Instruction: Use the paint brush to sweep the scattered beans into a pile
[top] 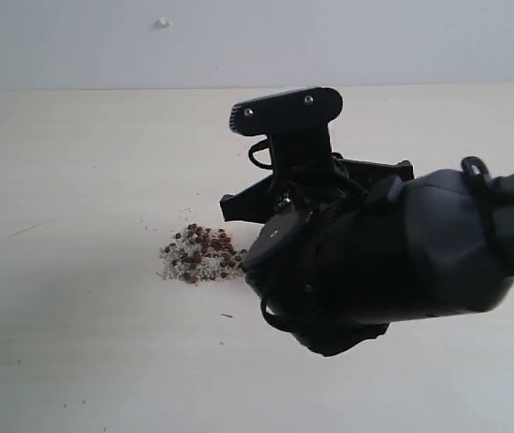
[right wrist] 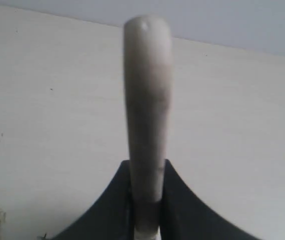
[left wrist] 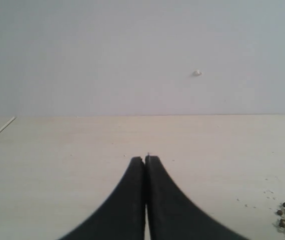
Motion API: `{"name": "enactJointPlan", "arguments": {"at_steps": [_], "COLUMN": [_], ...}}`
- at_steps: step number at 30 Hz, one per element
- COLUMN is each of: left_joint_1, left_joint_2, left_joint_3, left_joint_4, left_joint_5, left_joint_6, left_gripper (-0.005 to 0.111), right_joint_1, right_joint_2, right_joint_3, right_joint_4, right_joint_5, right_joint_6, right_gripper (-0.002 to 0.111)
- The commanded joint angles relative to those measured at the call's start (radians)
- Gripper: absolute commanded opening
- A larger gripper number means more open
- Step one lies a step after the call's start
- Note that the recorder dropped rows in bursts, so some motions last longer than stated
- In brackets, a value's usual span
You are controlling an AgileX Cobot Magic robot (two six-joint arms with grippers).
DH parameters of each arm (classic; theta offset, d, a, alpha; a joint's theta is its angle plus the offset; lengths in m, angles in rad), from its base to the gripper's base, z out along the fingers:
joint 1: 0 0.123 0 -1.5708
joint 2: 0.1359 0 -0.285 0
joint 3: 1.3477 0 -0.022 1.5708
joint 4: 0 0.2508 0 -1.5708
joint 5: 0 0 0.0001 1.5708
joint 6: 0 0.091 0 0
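Right pincer is clamped on the paint brush — the jaws pinch the pale wooden handle low down, and its free end juts out past the fingers. Gripping toward the bristle end likely gives stiffer control of the sweep. The bristles are hidden in every view: out of frame for the wrist camera, and behind the right arm in the exterior view.

Left pincer is closed on nothing, fingers pressed together, over bare tabletop — probably parked aside so the sweep has room.

The beans sit gathered in one small pile, with pale crumbs along one side. It lies around the middle of the tabletop, well off the far edge by the wall and just beside the right wrist. Only a few specks lie near it.

Judgement: sweeping looks nearly done, with the brush likely at the heap's edge to tidy it. Whether the bristles touch the beans cannot be told.
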Motion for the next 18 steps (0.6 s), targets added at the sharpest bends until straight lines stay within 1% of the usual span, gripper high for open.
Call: {"name": "enactJointPlan", "arguments": {"at_steps": [1,10,18], "left_joint_1": [-0.004,-0.004,-0.004], "left_joint_2": [-0.006,-0.006,-0.006], "left_joint_3": [0.003,0.003,0.003], "left_joint_4": [-0.004,-0.004,-0.004], "left_joint_5": [-0.001,-0.001,-0.001], "left_joint_6": [-0.005,-0.005,-0.005], "left_gripper": [0.0,0.0,0.0], "right_joint_1": [0.003,0.003,0.003], "right_joint_2": [0.071,0.088,0.157], "right_joint_3": [-0.008,-0.126,-0.23], "right_joint_4": [-0.024,-0.024,-0.048], "right_joint_5": [-0.008,-0.22,-0.249], "right_joint_6": [0.076,0.076,0.076], "right_gripper": [0.0,0.0,0.0]}}
